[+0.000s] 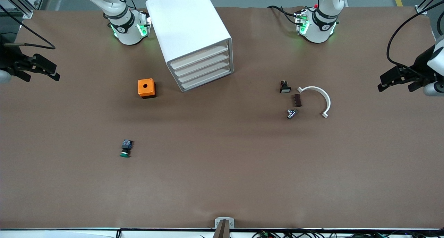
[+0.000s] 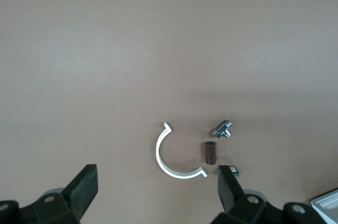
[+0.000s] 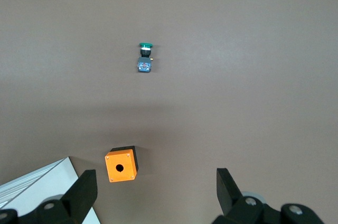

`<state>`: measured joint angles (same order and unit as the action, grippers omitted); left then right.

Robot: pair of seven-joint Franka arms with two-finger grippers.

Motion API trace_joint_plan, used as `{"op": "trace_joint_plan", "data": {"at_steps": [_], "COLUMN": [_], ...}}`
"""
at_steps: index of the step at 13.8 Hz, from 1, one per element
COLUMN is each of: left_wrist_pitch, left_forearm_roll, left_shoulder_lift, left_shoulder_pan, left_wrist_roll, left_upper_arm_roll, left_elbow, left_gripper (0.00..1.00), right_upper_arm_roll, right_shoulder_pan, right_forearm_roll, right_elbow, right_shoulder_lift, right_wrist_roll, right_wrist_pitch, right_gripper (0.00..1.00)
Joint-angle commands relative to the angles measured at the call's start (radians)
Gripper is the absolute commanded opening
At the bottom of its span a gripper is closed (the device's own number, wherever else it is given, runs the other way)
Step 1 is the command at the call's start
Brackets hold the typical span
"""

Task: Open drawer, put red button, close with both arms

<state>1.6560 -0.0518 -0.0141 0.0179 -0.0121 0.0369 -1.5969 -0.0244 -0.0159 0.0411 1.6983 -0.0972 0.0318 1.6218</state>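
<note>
White drawers (image 1: 203, 69) are shut; one is best pulled straight out. Left end effector (image 2: 157, 175) and right end effector (image 3: 156, 177) are spread, over the counter (image 1: 222, 182) ends.

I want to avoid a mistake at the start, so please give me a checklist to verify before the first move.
1. Cabinet drawers all shut: ok, none opened yet.
2. Red button in view: not ok; only a green button shows.
3. Left gripper, jaws open, over its table end: ok.
4. Right gripper, jaws open, over its table end: ok.
5. Orange box beside the cabinet, not in front of the drawers: ok.
</note>
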Motion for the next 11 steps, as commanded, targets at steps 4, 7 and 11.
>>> {"op": "trace_joint_plan", "data": {"at_steps": [4,7,11], "left_wrist_pitch": [-0.030,-0.032,-0.073], "left_forearm_roll": [0.038,0.038,0.037], "left_shoulder_lift": [-0.017,-0.012,0.002], "left_shoulder_pan": [0.002,0.000,0.000], "left_wrist_roll": [0.020,0.018,0.004], "left_upper_arm_roll": [0.011,0.011,0.017], "left_elbow": [0.041,0.041,0.038], "left_gripper": [1.00,1.00,1.00], "right_upper_arm_roll": [0.009,0.009,0.011], "right_shoulder_pan": [-0.016,-0.019,-0.019], "right_forearm_roll": [-0.013,-0.013,-0.013], "right_elbow": [0.035,0.035,0.035], "right_shoulder_lift": [-0.035,-0.033,-0.033], "right_wrist_roll": [-0.007,-0.016,-0.055], "right_wrist_pitch": [0.017,0.017,0.013], "right_gripper": [1.00,1.00,1.00]}}
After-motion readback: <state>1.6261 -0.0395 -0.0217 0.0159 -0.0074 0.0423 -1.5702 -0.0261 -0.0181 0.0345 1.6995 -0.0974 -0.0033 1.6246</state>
